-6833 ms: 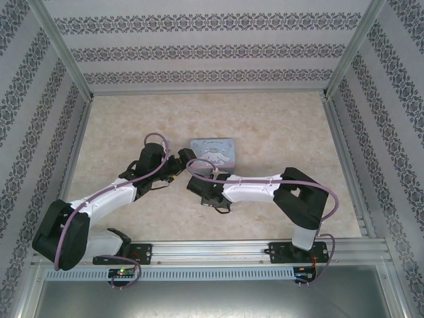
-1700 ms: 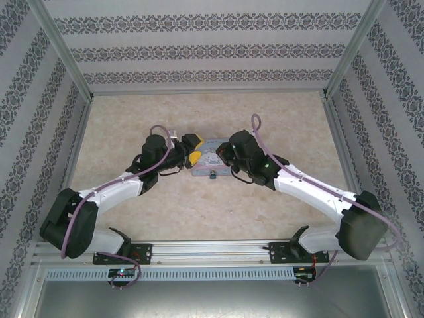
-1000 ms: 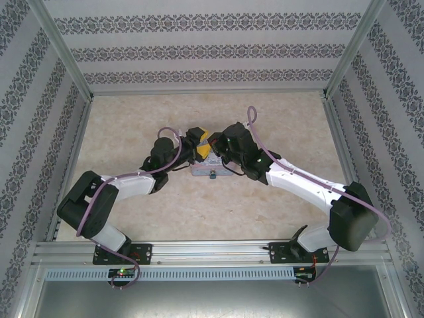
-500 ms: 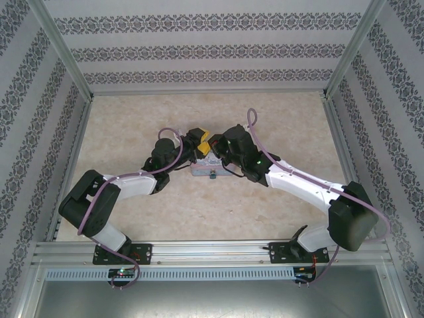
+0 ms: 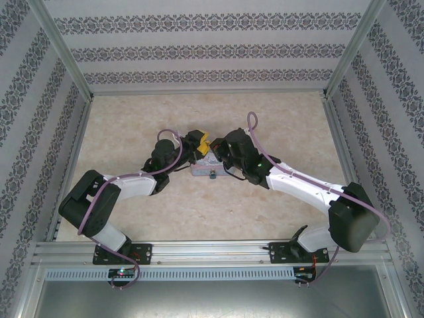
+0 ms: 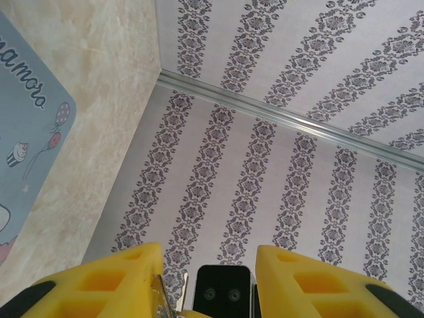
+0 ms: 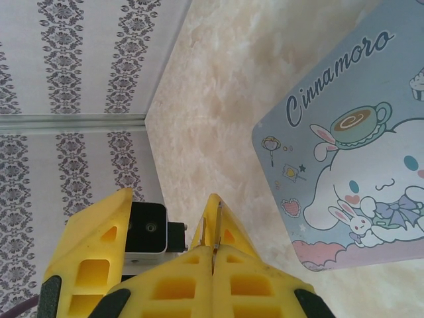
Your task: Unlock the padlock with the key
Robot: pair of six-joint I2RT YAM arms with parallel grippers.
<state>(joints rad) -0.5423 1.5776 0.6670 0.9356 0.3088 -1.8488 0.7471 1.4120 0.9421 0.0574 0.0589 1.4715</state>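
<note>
**Change hands before the key goes in**

We see the padlock (image 5: 211,175) at the 6 o'clock edge of the tin (image 5: 201,169), which lies on the surface (image 5: 278,119). The right end effector (image 7: 212,246) has its pads pressed together on a thin metal sliver we take for the key (image 7: 216,226), and it hovers near the tin's 1 o'clock. The left end effector (image 6: 208,257), fingers spread, sits near 11 o'clock. We judge that the key has not yet reached the lock. We would first take the key with the left fingers. Then we would carry the key round toward 6 o'clock, line its blade with the keyhole and push gently, since so small a lock would likely skate away.
</note>
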